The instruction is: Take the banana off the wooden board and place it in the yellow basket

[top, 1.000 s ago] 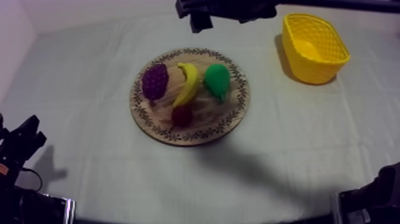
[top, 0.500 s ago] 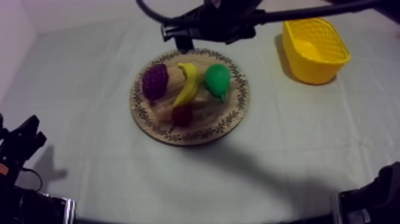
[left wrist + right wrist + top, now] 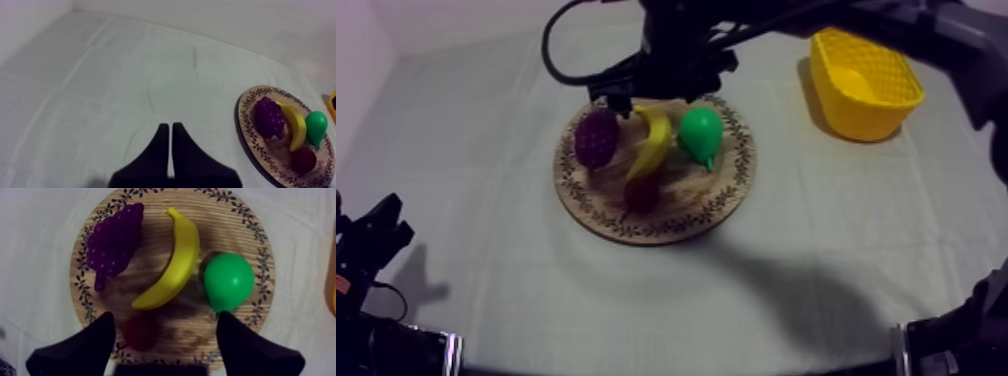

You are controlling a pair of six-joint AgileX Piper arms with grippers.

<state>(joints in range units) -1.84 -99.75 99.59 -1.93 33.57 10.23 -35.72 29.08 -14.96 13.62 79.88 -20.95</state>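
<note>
1. No writing, label, brand, number or sign can be read on anything here.
2. The wooden board (image 3: pixel 681 200) has a leafy pattern round its rim, not lettering.

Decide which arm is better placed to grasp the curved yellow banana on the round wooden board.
Right: the right gripper hangs open above the round wooden board, near the curved yellow banana. The left gripper sits shut, away from it.

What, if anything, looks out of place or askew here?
Nothing stands out. The banana, grapes, pear and small red fruit all lie on the wooden board, the yellow basket stands upright apart from it, and the right tool hangs open over the board.
</note>
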